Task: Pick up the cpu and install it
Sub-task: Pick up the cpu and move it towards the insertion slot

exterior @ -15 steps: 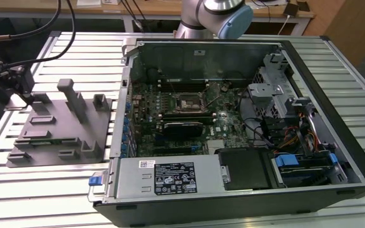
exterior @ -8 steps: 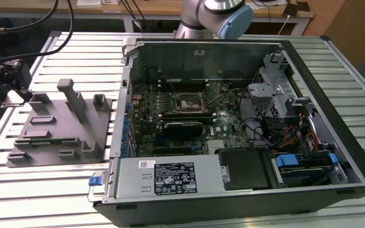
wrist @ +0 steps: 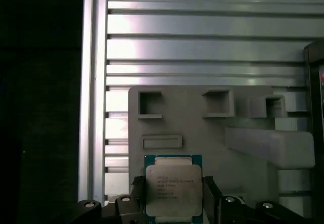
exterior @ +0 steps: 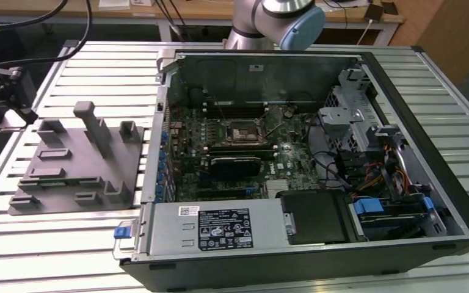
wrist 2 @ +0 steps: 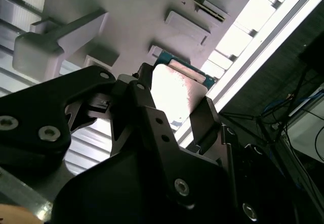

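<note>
Jaws: closed on two opposite edges of the cpu (wrist: 173, 191), holding it.
Cpu: silvery top showing, seen against the grey tray (wrist: 212, 125).
Tabletop (wrist: 202, 52): ribbed metal under the tray.

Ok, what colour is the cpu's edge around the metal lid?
The cpu rim is teal-blue; clearest in the first wrist view.

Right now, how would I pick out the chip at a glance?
Find the grey tray on the slatted metal table. In the first wrist view the black gripper clasps the chip: a small flat square, silvery top with greenish rim, unlike the tray's plain grey blocks.
</note>
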Tool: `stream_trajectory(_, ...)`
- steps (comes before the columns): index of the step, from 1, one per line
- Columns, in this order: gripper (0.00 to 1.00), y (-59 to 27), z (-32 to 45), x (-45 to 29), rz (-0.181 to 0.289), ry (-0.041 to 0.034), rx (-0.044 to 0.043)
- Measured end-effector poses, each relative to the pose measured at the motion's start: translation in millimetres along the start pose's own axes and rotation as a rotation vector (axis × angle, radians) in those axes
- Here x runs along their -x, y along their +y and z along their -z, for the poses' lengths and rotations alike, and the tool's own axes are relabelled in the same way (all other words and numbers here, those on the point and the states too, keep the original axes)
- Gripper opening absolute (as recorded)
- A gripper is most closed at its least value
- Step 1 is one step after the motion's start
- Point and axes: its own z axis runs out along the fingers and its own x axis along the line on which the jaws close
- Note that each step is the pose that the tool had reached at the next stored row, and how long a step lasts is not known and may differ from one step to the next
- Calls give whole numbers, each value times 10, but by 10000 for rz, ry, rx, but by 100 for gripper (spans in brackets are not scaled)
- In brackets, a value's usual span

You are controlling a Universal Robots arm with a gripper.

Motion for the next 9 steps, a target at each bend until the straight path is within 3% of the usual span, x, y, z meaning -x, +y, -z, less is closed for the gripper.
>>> stream_trajectory(9, 54, 13, 157, 6, 4, -48, 1)
